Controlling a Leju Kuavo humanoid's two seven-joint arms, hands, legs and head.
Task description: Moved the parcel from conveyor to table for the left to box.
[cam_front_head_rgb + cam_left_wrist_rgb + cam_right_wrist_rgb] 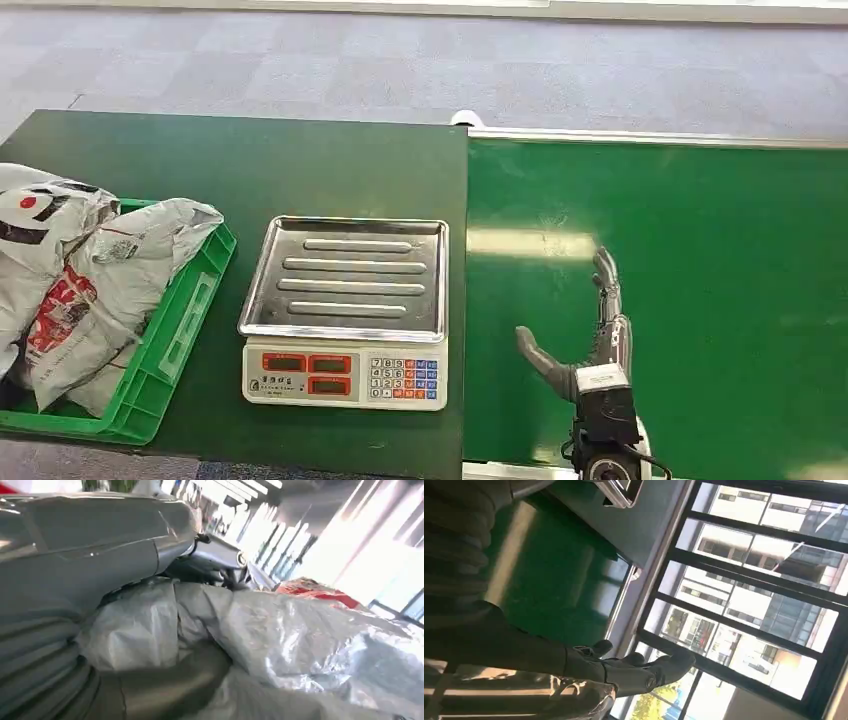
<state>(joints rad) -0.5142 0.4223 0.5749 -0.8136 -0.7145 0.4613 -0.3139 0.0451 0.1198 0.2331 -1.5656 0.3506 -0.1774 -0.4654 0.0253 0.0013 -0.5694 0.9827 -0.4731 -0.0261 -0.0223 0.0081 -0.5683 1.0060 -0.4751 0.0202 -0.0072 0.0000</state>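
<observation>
With crinkled grey plastic parcels (110, 290) already heaped in the green plastic crate (185, 330), the right hand (590, 345) hovers, fingers (605, 275) apart, over the bare green conveyor belt (720, 300), while the left hand (90, 555) presses into parcels, its grip unclear.

A bright green conveyor belt (700, 260) sits beside a darker green table (250, 165). A silver metal scale (346, 310) has a cream front panel with red displays and blue and orange keys. A bright green crate (185, 320) holds grey parcels (100, 290) printed with red, white and black patches. The right hand (590, 345) is dark grey. The floor (400, 60) is grey carpet tiles.
</observation>
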